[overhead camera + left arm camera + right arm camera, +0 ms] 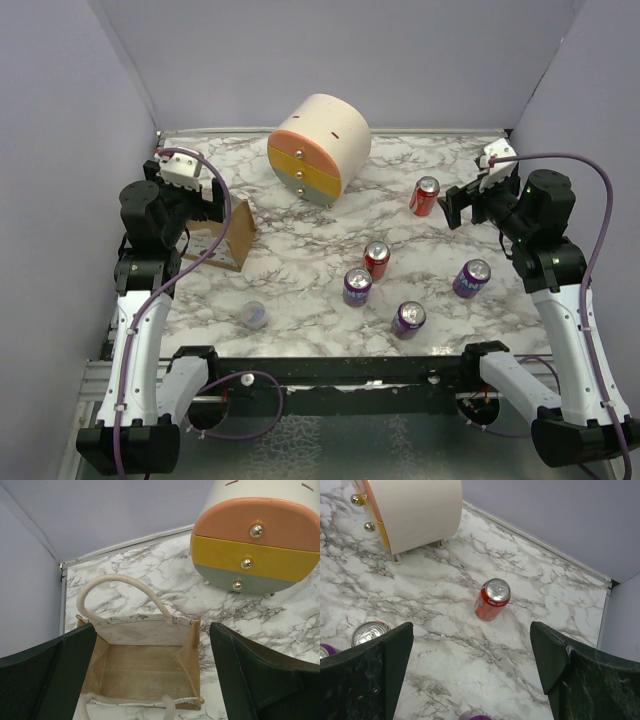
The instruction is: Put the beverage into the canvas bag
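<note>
The canvas bag (228,236) is a small tan tote with white loop handles, standing open at the table's left. In the left wrist view the bag (145,667) shows nothing inside it. My left gripper (214,206) is open and empty, high above the bag; the wrist view shows it beyond the open fingers. Several beverage cans stand on the right half: a red can (425,196), a second red can (376,258) and purple cans (357,287). My right gripper (456,208) is open and empty, high above the table.
A large cream cylinder with orange, yellow and grey drawers (318,148) stands at the back centre. A purple can (471,278) and another one (408,319) stand near the front right. A small pale round object (254,316) lies front left. Lilac walls enclose the marble table (300,230).
</note>
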